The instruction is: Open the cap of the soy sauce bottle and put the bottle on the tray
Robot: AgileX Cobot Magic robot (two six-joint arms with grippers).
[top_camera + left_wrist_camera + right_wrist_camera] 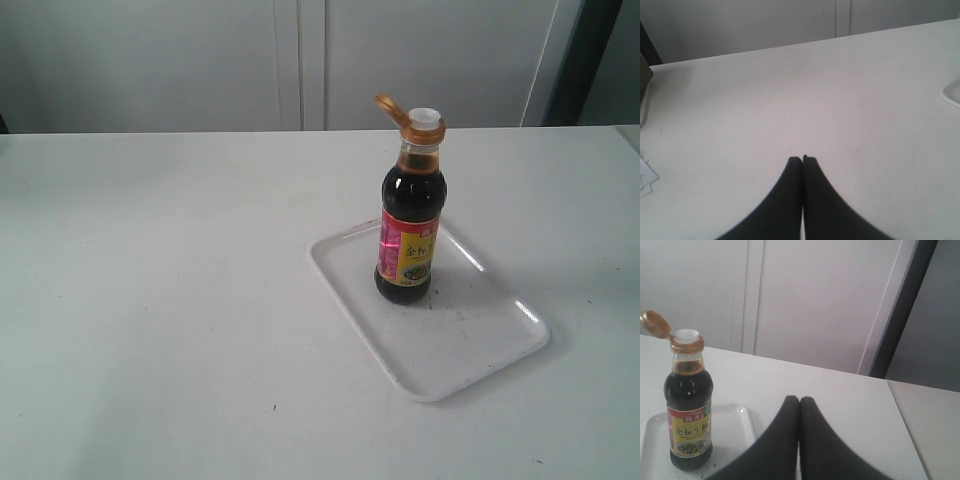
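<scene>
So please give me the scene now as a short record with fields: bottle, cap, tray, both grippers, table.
bottle: soy sauce bottle, upright, standing on the tray
cap: gold cap flipped open, hanging to one side; white spout exposed
tray: white tray lying flat on the table
left gripper: shut, empty, over bare table
right gripper: shut, empty, apart from the bottle
table: white table

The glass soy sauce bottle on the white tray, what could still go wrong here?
1. The dark glass soy sauce bottle stands tall and narrow with its gold flip cap open; a knock could spill sauce.
2. It stands near the middle of the white plastic tray, so shifting the tray might topple it.
</scene>
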